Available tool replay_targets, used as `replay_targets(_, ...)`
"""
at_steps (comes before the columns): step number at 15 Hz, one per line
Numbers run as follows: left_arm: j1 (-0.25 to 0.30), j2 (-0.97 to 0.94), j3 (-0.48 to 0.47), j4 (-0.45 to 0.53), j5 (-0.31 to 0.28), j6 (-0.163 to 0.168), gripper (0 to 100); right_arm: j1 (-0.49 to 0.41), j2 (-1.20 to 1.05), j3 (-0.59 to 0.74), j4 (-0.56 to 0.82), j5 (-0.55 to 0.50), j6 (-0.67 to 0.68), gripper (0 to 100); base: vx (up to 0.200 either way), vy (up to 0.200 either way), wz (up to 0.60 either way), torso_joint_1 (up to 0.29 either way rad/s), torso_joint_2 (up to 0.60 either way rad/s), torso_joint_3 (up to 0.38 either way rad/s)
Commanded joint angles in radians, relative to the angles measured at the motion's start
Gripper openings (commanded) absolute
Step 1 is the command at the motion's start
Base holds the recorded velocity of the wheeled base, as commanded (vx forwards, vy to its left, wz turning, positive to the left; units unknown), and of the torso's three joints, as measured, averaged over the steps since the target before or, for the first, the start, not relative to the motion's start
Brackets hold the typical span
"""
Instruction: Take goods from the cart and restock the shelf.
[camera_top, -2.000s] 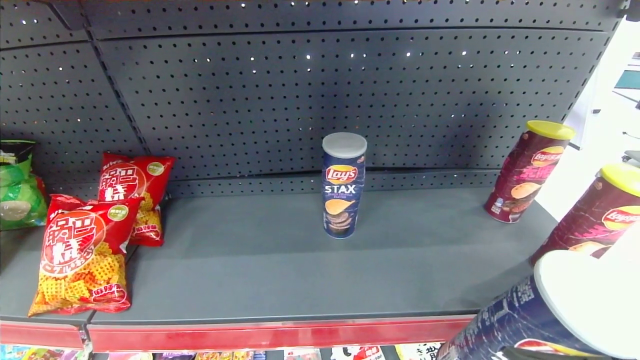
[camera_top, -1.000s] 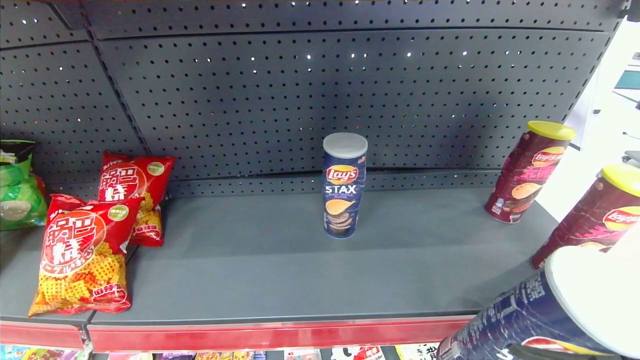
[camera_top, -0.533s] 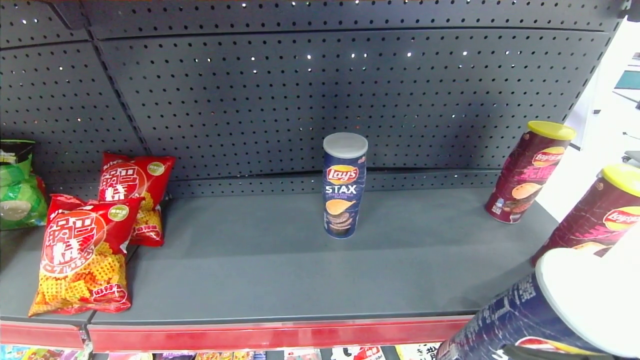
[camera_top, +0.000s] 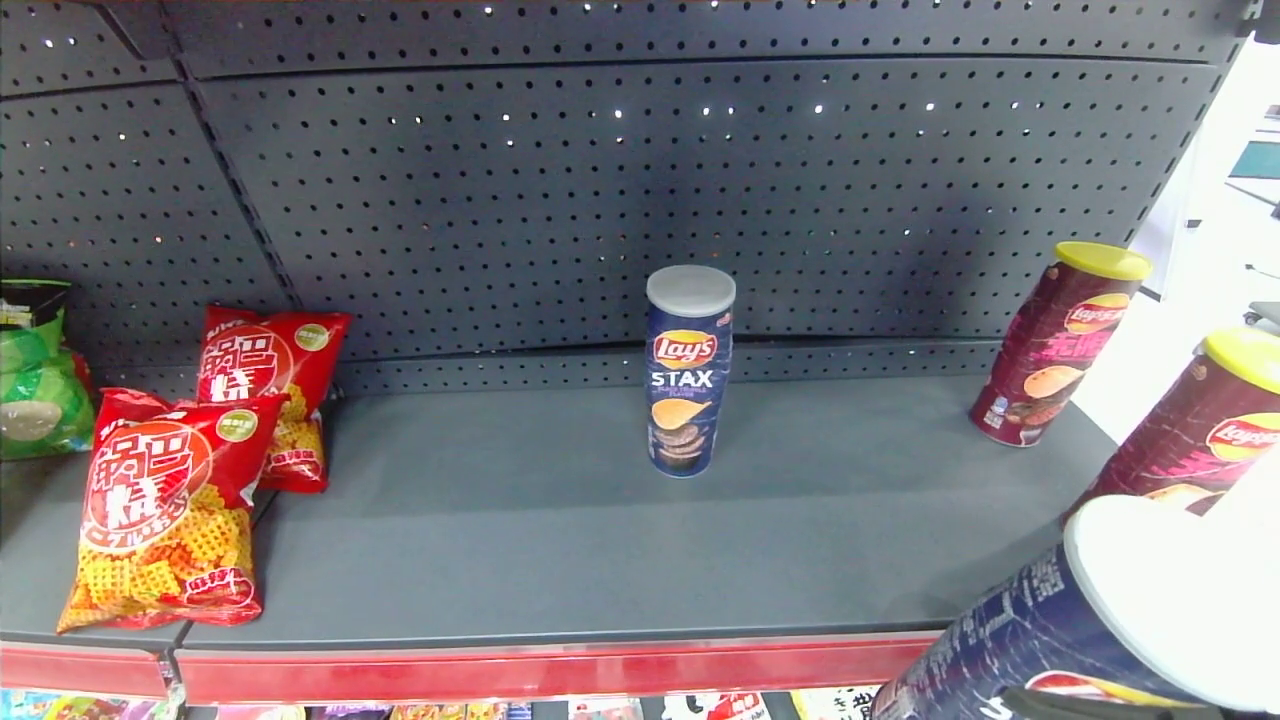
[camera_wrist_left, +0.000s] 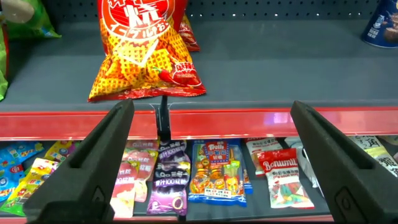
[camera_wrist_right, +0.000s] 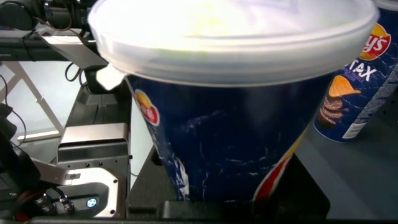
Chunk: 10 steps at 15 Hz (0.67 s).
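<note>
The held blue can (camera_top: 1040, 640) is carried tilted at the front right corner of the shelf (camera_top: 520, 520), with its white lid uppermost. It is clamped around its body by the right gripper (camera_wrist_right: 239, 210), whose fingers are largely hidden by the can body. The left gripper (camera_wrist_left: 211, 158) is positioned in front of the red price rail (camera_wrist_left: 249, 121); its fingers (camera_wrist_left: 93, 168) are spread wide with nothing between them. A standing blue can (camera_top: 688, 370) is placed upright at mid-shelf, near the pegboard back (camera_top: 560, 200). Two maroon cans (camera_top: 1060, 345) (camera_top: 1190, 430) are located at the right end. Two red snack bags (camera_top: 165, 510) (camera_top: 270, 395) are located at the left end, beside a green bag (camera_top: 35, 380).
</note>
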<state>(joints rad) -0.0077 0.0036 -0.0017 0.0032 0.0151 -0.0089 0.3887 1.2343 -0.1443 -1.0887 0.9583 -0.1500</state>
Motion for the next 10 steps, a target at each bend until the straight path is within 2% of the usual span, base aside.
replay_targets(1, 0.0, -0.001, 0.0, 0.0, 0.0, 0.0, 100, 0.001, 0.004, 0.0, 0.0, 0.0, 0.0, 0, 0.0, 0.0, 0.0, 0.0, 0.0, 0.0)
replay_targets(6, -0.002, -0.001, 0.0, 0.0, 0.0, 0.0, 100, 0.001, 0.005, -0.001, 0.0, 0.0, 0.0, 0, 0.0, 0.0, 0.0, 0.0, 0.0, 0.0)
replay_targets(9, 0.0, -0.001, 0.0, 0.0, 0.0, 0.0, 100, 0.001, 0.004, -0.001, 0.0, 0.0, 0.0, 0, 0.2, 0.0, 0.0, -0.011, 0.0, 0.007)
replay_targets(10, 0.0, -0.001, 0.0, 0.0, 0.0, 0.0, 100, 0.001, 0.004, -0.001, 0.0, 0.0, 0.0, 0, 0.0, 0.0, 0.0, 0.0, 0.0, 0.0)
